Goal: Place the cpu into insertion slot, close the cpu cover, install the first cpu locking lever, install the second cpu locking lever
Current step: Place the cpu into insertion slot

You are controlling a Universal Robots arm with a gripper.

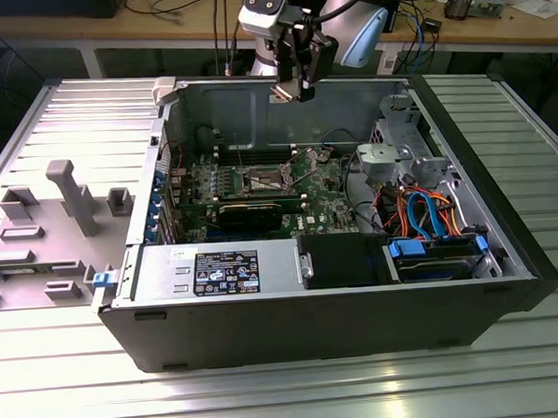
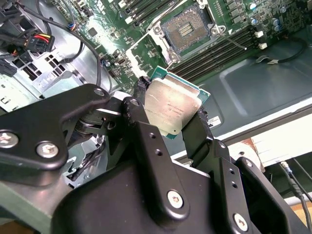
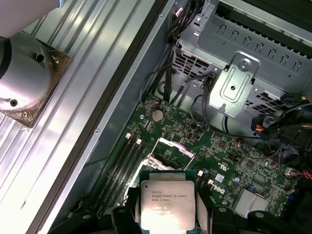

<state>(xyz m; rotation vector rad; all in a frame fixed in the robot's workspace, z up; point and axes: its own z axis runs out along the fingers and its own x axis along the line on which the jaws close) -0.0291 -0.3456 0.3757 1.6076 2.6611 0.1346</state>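
My gripper (image 1: 303,88) hangs above the back wall of the open computer case (image 1: 506,253), shut on the cpu (image 2: 171,108). The cpu is a flat square chip with a silvery top, clamped by its edges between the black fingers (image 2: 141,92); in the first wrist view the cpu (image 3: 167,204) covers part of the board below. The insertion slot (image 2: 187,30) lies open on the green circuit board (image 1: 320,183), its dark centre bare, well below the chip. In the exterior view the insertion slot (image 1: 265,182) sits mid-board. The cpu cover (image 3: 174,146) stands raised beside the slot.
A silver drive cage (image 1: 398,156) with orange and blue cables (image 1: 429,210) fills the case's right side in the exterior view. A black card (image 1: 249,213) and a labelled grey box (image 1: 217,268) lie in front of the board. A grey fixture tray (image 1: 46,231) rests on the ribbed table.
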